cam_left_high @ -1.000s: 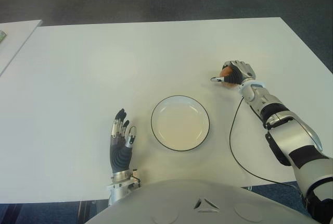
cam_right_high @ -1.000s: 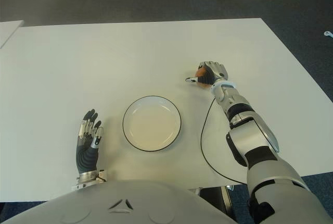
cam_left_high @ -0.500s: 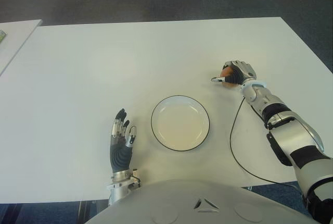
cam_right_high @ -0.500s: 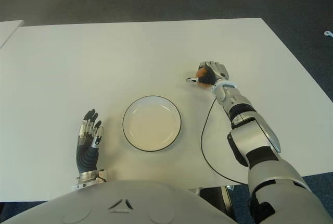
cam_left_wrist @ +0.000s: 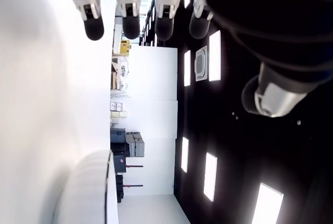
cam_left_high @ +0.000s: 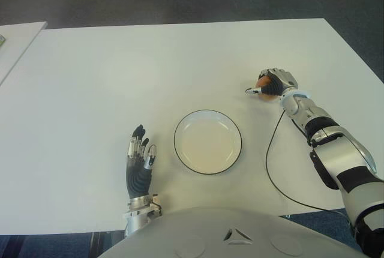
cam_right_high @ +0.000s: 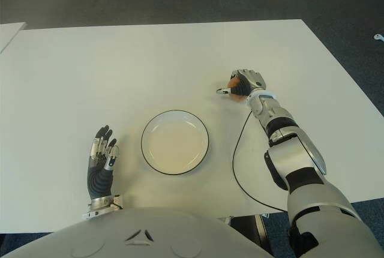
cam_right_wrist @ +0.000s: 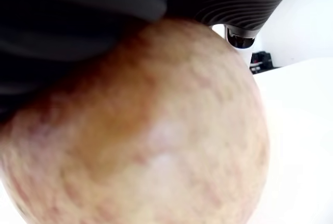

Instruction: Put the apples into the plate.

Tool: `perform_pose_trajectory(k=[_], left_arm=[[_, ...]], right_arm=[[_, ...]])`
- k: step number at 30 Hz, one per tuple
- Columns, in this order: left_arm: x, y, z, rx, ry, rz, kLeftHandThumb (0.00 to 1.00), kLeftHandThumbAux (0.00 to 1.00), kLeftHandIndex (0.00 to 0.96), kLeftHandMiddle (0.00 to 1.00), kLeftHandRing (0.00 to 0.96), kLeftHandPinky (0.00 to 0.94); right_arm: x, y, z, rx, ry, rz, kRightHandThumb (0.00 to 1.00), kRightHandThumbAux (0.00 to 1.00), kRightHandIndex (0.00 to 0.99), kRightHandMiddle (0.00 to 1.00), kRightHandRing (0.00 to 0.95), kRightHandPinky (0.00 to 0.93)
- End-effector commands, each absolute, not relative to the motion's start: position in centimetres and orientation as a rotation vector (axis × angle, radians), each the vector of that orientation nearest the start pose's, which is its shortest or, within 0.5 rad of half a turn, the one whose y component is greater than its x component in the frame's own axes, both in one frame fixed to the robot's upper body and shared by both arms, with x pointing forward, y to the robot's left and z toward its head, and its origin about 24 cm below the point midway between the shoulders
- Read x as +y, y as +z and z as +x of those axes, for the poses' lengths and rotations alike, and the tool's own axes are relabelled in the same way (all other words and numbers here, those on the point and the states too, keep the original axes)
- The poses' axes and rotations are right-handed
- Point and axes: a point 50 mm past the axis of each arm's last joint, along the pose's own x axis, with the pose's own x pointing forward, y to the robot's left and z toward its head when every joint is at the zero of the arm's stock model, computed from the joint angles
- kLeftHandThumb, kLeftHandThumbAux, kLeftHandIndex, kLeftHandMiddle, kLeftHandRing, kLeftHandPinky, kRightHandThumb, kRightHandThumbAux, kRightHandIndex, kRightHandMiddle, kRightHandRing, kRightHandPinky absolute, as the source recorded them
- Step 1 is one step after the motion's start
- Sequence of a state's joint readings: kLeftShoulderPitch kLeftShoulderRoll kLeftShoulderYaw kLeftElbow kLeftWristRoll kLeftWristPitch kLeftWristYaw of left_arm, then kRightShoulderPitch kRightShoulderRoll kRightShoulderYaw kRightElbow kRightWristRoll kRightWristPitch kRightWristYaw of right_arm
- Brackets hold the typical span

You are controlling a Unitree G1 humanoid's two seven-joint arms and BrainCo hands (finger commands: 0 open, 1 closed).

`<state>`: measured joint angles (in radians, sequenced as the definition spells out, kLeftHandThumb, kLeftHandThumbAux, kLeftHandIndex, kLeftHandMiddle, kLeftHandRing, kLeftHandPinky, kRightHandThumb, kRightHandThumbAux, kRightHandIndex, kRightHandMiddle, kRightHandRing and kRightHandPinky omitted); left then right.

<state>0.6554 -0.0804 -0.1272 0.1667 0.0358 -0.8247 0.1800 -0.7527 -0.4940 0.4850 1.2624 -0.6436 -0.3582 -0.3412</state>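
A reddish-yellow apple [cam_left_high: 261,83] is wrapped in the curled fingers of my right hand [cam_left_high: 271,84], to the right of and a little beyond the plate. In the right wrist view the apple [cam_right_wrist: 140,140] fills about half the picture, pressed against the dark palm. The white plate with a dark rim [cam_left_high: 176,148] lies near the table's front edge, at its middle, and holds nothing. My left hand [cam_left_high: 139,162] shows to the left of the plate with its fingers spread; its fingertips [cam_left_wrist: 93,26] hold nothing.
The white table [cam_left_high: 120,72] stretches wide around the plate. A thin black cable [cam_left_high: 268,168] loops from my right forearm across the table's near right part. Another white table's corner [cam_left_high: 15,36] shows at the far left. Dark floor lies beyond.
My right hand with the apple has shifted slightly to the right and away from me. The left hand and the plate have not moved.
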Motion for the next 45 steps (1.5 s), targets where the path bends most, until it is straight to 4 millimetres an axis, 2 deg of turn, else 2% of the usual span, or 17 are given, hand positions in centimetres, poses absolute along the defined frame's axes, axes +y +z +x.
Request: perform_pose_trajectory(k=[1,28,45], left_arm=[[13.7,-3.6,8.0,0.089,0.307,-0.091,0.088,0.467,0.000,0.000,0.000,0.000],[13.6,-3.0,7.8,0.101,0.300,-0.058,0.107,0.491,0.000,0.000,0.000,0.000],[13.9,-3.3,7.9,0.083,0.280,-0.060,0.083,0.467,0.000,0.000,0.000,0.000]], right_arm=[[-23.2,4.6,35.5,-0.028,0.157,-1.366,0.952,0.657,0.392,0.497,0.519,0.748],[-22.7,6.1,35.8,-0.146,0.160,-1.342,0.953,0.657,0.391,0.496,0.522,0.794],[-20.7,8.1,35.6,-0.345,0.175,-1.285,0.953,0.657,0.389,0.497,0.522,0.800]])
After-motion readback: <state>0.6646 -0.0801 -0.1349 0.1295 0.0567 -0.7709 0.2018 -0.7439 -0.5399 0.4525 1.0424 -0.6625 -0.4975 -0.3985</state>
